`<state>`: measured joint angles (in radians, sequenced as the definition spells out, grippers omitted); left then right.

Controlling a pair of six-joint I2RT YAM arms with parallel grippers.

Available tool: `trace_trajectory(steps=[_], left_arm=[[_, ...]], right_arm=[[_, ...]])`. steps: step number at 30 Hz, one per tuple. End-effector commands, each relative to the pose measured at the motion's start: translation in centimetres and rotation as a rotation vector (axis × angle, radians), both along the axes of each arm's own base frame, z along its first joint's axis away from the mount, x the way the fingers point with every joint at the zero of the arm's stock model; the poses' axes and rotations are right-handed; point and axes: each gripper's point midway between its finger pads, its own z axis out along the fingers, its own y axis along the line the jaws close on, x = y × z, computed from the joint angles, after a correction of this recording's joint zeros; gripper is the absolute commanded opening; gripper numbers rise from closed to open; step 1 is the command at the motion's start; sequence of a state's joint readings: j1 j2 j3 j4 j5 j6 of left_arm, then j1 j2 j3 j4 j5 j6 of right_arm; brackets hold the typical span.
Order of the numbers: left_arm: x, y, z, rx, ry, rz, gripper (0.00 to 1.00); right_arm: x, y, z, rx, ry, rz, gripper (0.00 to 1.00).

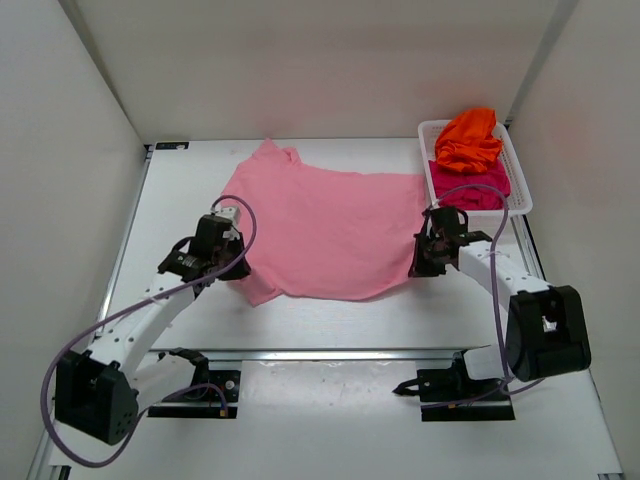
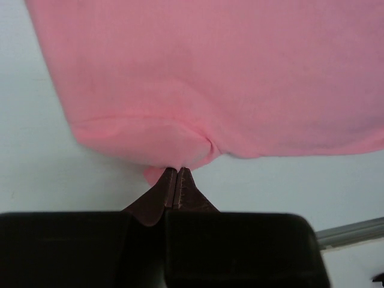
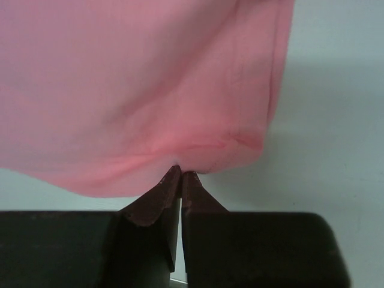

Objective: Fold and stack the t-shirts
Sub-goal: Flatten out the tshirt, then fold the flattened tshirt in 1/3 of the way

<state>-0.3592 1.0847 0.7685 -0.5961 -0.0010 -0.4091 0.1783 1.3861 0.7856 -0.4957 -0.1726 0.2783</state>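
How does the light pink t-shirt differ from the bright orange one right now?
The light pink fabric t-shirt lies spread on the white table; the bright orange fabric t-shirt sits bunched in the white plastic mesh basket. The left end effector and right end effector pinch the pink one's edges; no end effector touches the orange one. Both are plain, unfolded.

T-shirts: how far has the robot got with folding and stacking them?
Nothing is folded or stacked yet. In hand: the pink shirt lies spread on the table, with the left gripper and right gripper each shut on an edge of it. Left to do: the orange shirt and magenta shirt lie crumpled in the basket.
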Motion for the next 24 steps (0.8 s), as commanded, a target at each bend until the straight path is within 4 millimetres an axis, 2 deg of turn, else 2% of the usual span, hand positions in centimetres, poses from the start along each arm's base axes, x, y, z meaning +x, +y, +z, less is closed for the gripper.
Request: trace_trajectory(steps=[1, 5, 9, 13, 15, 19, 24], left_arm=[[-2.2, 0.6, 0.1, -0.006, 0.011, 0.009, 0.0], [-3.9, 2.2, 0.5, -0.002, 0.019, 0.019, 0.0], [-5.1, 1.1, 0.5, 0.0, 0.024, -0.044, 0.0], [-5.2, 0.6, 0.5, -0.011, 0.04, -0.064, 0.0], [-4.3, 1.1, 0.9, -0.014, 0.021, -0.049, 0.0], [-3.3, 1.9, 1.9, 0.009, 0.01, -0.036, 0.0], [-2.2, 1.4, 3.5, 0.001, -0.011, -0.054, 0.0]], right_arm=[[-0.3, -0.5, 0.9, -0.013, -0.027, -0.06, 0.01], [-2.2, -1.5, 0.2, -0.04, 0.014, -0.068, 0.0], [-4.0, -2.0, -0.2, -0.037, 0.06, -0.074, 0.0], [-5.5, -1.8, -0.2, -0.034, 0.088, -0.067, 0.0], [-6.3, -1.7, 0.0, -0.027, 0.101, -0.061, 0.0], [-6.6, -1.1, 1.0, -0.014, 0.102, -0.056, 0.0], [-6.6, -1.4, 2.2, -0.007, 0.107, -0.055, 0.0]])
